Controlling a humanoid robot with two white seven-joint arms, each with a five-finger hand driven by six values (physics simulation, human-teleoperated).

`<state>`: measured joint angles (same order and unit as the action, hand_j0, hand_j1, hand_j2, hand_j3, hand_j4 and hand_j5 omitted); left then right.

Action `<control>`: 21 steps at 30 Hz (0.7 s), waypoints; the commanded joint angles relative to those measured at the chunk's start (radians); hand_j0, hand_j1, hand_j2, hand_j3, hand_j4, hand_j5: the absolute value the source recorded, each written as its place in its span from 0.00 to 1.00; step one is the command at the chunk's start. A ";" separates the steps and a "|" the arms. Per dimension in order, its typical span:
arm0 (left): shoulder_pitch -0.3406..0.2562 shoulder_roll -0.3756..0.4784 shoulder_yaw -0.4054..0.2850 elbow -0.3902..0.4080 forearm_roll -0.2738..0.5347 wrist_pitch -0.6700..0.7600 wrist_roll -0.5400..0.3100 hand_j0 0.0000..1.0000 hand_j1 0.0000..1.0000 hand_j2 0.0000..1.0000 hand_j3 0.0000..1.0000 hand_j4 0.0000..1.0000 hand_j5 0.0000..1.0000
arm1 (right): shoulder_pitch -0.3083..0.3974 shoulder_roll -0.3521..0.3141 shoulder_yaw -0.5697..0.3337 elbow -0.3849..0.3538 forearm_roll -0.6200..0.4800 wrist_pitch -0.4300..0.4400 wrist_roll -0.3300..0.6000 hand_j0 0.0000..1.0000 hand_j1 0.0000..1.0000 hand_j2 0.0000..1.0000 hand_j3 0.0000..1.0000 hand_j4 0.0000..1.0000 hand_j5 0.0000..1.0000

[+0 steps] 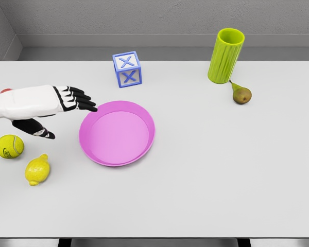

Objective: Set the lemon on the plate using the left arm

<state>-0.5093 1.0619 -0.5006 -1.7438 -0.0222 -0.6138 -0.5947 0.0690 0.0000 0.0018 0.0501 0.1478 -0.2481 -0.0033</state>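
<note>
Lemon (37, 170) lies beside a tennis ball (10, 146), apart from the pink plate (144, 110). Left hand (67, 103) hovers empty, fingers extended. Blue block (127, 69) shows X marks.

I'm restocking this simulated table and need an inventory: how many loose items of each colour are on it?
Yellow: 2, lemon and tennis ball
Pink: 1, plate
Blue: 1, lettered block
Green: 1, ribbed cup
Brownish green: 1, pear
Red: 1, item mostly hidden by the arm
Total: 7

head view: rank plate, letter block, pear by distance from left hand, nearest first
From the left hand:
1. Plate, just right of the fingertips.
2. Letter block, behind the plate, up-right of the hand.
3. Pear, far right, beside the green cup.
</note>
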 commanded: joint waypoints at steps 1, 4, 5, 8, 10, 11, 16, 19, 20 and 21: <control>0.002 0.001 0.002 -0.002 0.007 0.003 0.001 1.00 1.00 1.00 1.00 1.00 1.00 | 0.000 0.000 0.000 0.004 0.001 0.001 0.000 1.00 1.00 1.00 1.00 1.00 1.00; 0.002 0.003 0.001 -0.002 0.007 0.003 0.001 1.00 1.00 1.00 1.00 1.00 1.00 | 0.008 0.000 0.000 -0.001 -0.001 0.000 0.000 1.00 1.00 1.00 1.00 1.00 1.00; 0.003 0.010 0.001 0.000 0.005 0.003 0.001 1.00 1.00 1.00 1.00 1.00 1.00 | 0.008 0.000 0.000 0.001 -0.001 0.001 0.000 1.00 1.00 1.00 1.00 1.00 1.00; 0.018 0.041 -0.007 -0.003 -0.024 0.003 0.000 1.00 1.00 1.00 1.00 1.00 1.00 | 0.008 0.000 0.000 0.001 -0.001 0.001 0.000 1.00 1.00 1.00 1.00 1.00 1.00; 0.031 0.043 -0.007 -0.003 -0.073 0.003 0.000 1.00 1.00 1.00 1.00 1.00 1.00 | 0.008 0.000 0.000 0.001 -0.001 0.001 0.000 1.00 1.00 1.00 1.00 1.00 1.00; 0.029 0.043 -0.004 0.003 -0.074 0.003 0.001 1.00 1.00 1.00 1.00 1.00 1.00 | 0.008 0.000 0.000 0.001 -0.001 0.001 0.000 1.00 1.00 1.00 1.00 1.00 1.00; 0.031 0.076 -0.003 0.003 -0.116 0.003 0.003 1.00 1.00 1.00 1.00 1.00 1.00 | 0.008 0.000 0.000 0.001 -0.001 0.001 0.000 1.00 1.00 1.00 1.00 1.00 1.00; 0.028 0.093 0.007 0.052 -0.165 0.003 0.000 1.00 1.00 1.00 1.00 1.00 1.00 | 0.008 0.000 0.000 0.001 -0.001 0.001 0.000 1.00 1.00 1.00 1.00 1.00 1.00; 0.032 0.093 0.004 0.056 -0.167 0.003 0.000 1.00 1.00 1.00 1.00 1.00 1.00 | 0.008 0.000 0.000 0.001 -0.001 0.001 0.000 1.00 1.00 1.00 1.00 1.00 1.00; 0.034 0.096 0.004 0.056 -0.165 0.003 0.000 1.00 1.00 1.00 1.00 1.00 1.00 | 0.008 0.000 0.000 0.001 -0.001 0.001 0.000 1.00 1.00 1.00 1.00 1.00 1.00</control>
<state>-0.4740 1.1476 -0.4984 -1.7034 -0.1780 -0.6135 -0.5949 0.0767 0.0000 0.0017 0.0507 0.1475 -0.2470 -0.0032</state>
